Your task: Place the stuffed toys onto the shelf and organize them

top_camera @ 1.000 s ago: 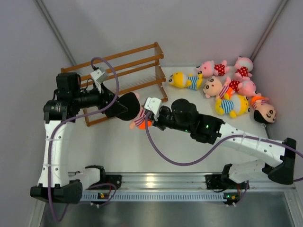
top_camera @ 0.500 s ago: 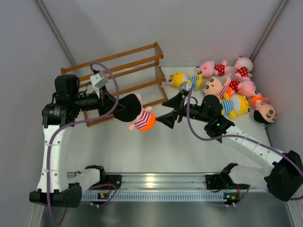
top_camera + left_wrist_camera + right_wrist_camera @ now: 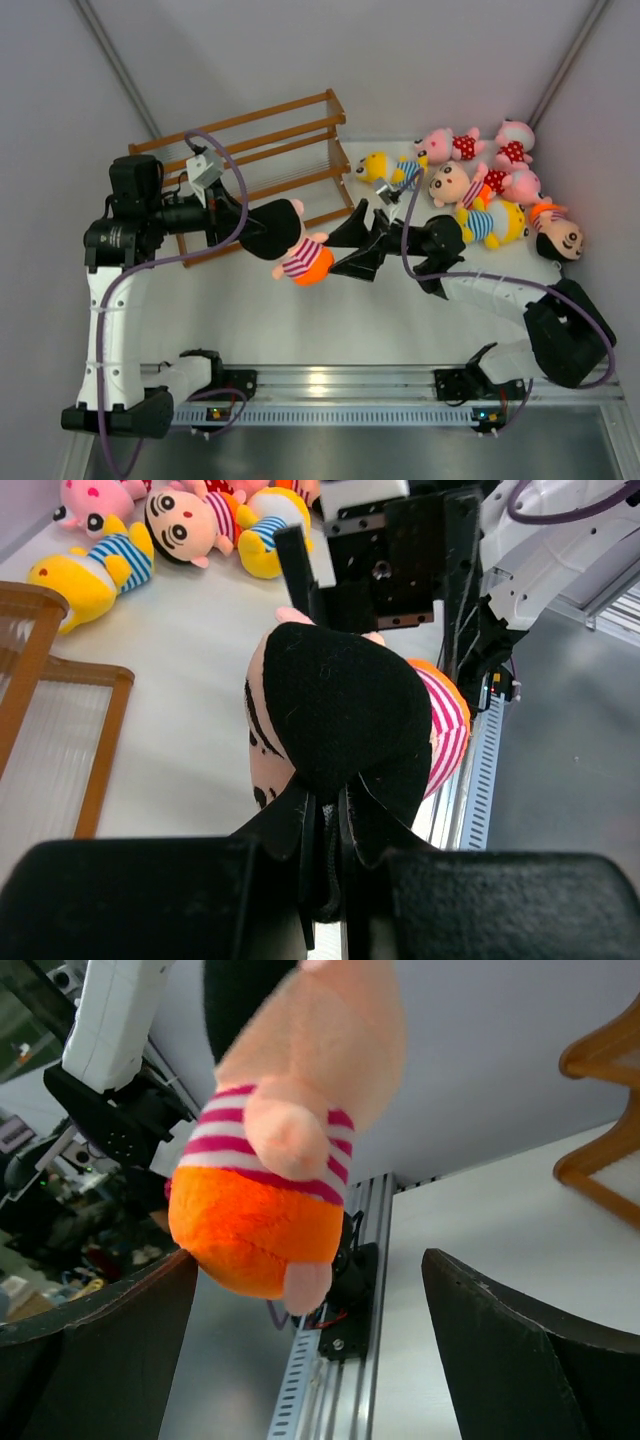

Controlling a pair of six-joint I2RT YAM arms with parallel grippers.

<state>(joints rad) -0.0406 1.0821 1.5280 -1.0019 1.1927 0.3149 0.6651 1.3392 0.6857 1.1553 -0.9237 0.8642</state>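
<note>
A black-haired stuffed toy (image 3: 292,243) in a pink-striped shirt and orange shorts hangs in the air in front of the shelf (image 3: 255,140). My left gripper (image 3: 241,222) is shut on the hair at the top of the toy's head (image 3: 345,695). Just right of the toy's shorts (image 3: 255,1222), my right gripper (image 3: 346,251) stands open, its fingers (image 3: 520,1350) on either side of the toy without touching it. Several more stuffed toys (image 3: 485,190) lie in a heap at the back right. The wooden shelf holds no toys.
The metal rail (image 3: 330,385) with both arm bases runs along the near edge. White walls close in at the left, the back and the right. The shelf's end post (image 3: 605,1120) shows at the right of the right wrist view.
My right gripper let go of the toy, opened wide and drew back to the right. My left gripper shut on the toy's head and now carries it alone.
</note>
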